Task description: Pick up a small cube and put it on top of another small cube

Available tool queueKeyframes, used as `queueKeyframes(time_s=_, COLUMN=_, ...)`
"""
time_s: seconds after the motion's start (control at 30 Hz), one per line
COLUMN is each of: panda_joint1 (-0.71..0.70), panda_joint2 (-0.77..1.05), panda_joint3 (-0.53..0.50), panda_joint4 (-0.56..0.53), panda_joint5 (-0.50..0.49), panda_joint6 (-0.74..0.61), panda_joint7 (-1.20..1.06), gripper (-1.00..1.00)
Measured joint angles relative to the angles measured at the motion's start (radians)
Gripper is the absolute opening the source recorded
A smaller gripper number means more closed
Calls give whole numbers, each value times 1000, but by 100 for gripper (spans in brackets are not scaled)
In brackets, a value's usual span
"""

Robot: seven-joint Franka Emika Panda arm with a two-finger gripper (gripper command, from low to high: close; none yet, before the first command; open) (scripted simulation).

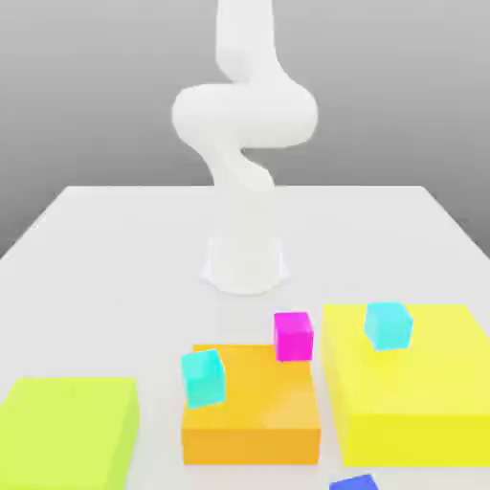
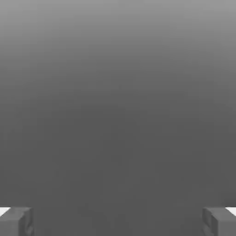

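A small deep-blue cube (image 1: 355,482) lies on the table at the front edge of the exterior view, partly cut off. One cyan cube (image 1: 203,377) sits on the orange block (image 1: 251,417). A second cyan cube (image 1: 388,324) rests on the big yellow block (image 1: 412,388) at the exterior view's right. In the hand view my gripper (image 2: 118,221) is open, its two grey fingertips (image 2: 16,221) far apart, with nothing between them and only grey background beyond. The white arm (image 1: 244,144) rises from its base at the table's middle.
A magenta cube (image 1: 293,336) stands at the orange block's far corner. A yellow-green flat block (image 1: 65,431) lies at the exterior view's front left. The white table (image 1: 115,249) stretches back around the arm's base (image 1: 246,268).
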Motion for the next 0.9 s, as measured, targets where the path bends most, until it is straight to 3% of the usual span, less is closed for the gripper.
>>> queueKeyframes(time_s=0.9, panda_joint1=103, panda_joint2=986, panda_joint3=82, panda_joint4=69, panda_joint5=-59, panda_joint6=258, panda_joint7=8, gripper=0)
